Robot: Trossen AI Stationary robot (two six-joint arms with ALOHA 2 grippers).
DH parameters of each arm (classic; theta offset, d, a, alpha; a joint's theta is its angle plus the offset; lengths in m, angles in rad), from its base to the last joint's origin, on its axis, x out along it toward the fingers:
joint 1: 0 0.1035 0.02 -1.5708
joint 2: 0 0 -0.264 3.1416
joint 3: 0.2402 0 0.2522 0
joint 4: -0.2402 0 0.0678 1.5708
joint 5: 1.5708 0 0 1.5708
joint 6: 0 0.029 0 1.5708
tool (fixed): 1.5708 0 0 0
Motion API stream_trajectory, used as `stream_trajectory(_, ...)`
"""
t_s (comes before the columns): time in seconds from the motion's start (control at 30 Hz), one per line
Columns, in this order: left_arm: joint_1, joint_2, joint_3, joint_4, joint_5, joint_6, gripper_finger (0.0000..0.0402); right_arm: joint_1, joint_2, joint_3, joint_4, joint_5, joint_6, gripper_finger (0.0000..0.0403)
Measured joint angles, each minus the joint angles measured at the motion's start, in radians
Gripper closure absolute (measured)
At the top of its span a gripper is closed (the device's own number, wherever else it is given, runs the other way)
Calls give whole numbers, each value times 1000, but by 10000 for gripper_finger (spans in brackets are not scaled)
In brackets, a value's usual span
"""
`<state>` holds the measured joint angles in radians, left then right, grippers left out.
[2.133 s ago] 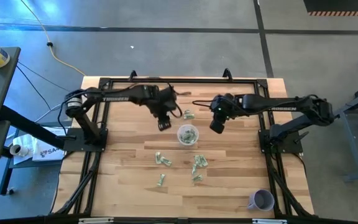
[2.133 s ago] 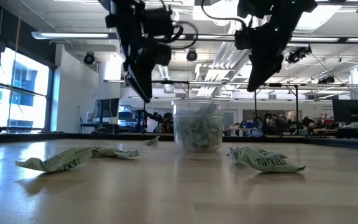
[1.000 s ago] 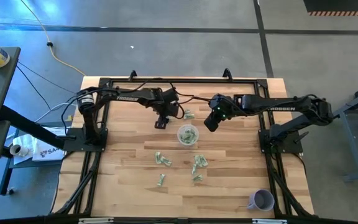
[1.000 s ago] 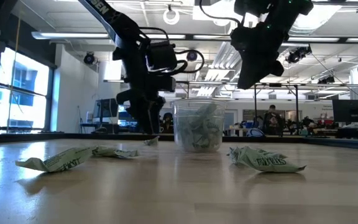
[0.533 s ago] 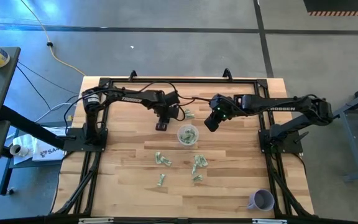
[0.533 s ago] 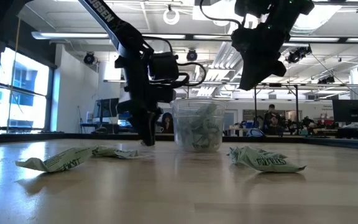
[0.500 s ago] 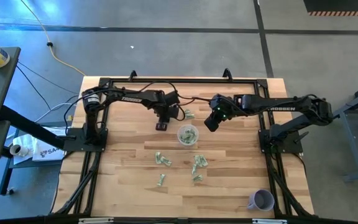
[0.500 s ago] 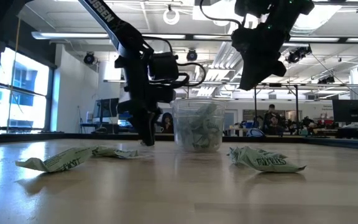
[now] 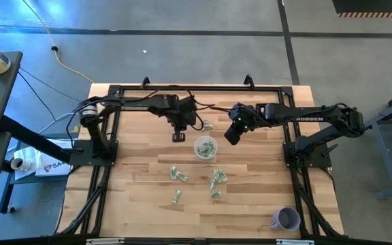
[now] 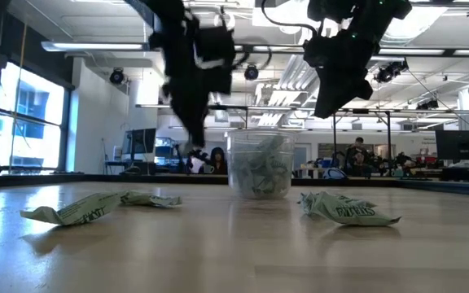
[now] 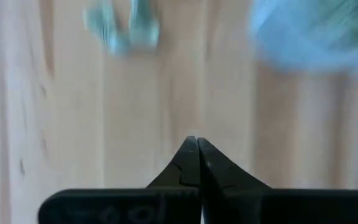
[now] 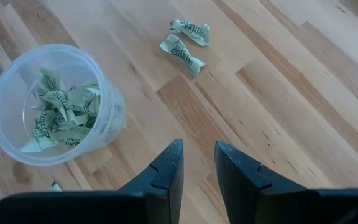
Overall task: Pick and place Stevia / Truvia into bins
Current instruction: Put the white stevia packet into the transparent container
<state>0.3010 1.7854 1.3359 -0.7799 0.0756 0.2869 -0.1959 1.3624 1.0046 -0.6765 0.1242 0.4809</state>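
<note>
Okay, going left to right: the left gripper [image 9: 177,136] hangs well above the table [image 9: 135,204] on the left side of the clear cup [image 9: 205,146]. Its own wrist camera shows the two fingers pinched tip to tip with nothing between them, so it's closed and empty. The cup sits near the middle of the table, between the two arms, and already has a bunch of crumpled green-and-white packets [image 9: 206,125] in it, too tangled to count. The part that matters for the next grab is the two packets lying side by side just behind the cup, toward the far edge, pretty much between the two grippers. The right gripper [image 9: 231,137] hovers on the cup's right side with only a narrow gap between its fingers and nothing held. In its wrist view that pair lies ahead of the fingertips, long sides slanted across the gap rather than lined up with it. I'd say the right arm is a touch nearer, but it's close. Count: one clear cup, one purple cup [image 9: 286,218] well away at the near right corner, and two packets behind the cup. Nearer the front there are two small clusters and two singles, which I can't count exactly.
</note>
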Motion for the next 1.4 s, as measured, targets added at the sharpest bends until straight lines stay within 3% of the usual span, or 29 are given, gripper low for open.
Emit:
stream_trajectory(0.13, -30, -59, 102, 32, 93, -63, 378, 0, 0, 0, 0, 2, -29, 320)
stream_trajectory(0.33, -33, -56, 226, 132, 413, -205, 378, 0, 0, 0, -18, -10, -86, 320)
stream_trajectory(0.43, -34, -53, 222, 193, 489, -280, 377, 0, 0, 0, -45, -25, -109, 320)
stream_trajectory(0.6, -35, -19, 173, 261, 522, -372, 361, 2, 0, 0, -94, -29, -136, 320)
stream_trajectory(0.9, -99, 104, 130, 363, 499, -450, 373, 90, -1, 0, -114, -64, -195, 320)
stream_trajectory(1.13, -151, 128, 128, 292, 286, -450, 264, 150, -1, 0, -113, -44, -186, 320)
stream_trajectory(1.27, -153, 116, 155, 189, 285, -453, 205, 154, -1, 0, -113, -27, -185, 320)
stream_trajectory(1.4, -163, 65, 223, 31, 323, -456, 173, 148, -1, 0, -110, -16, -194, 320)
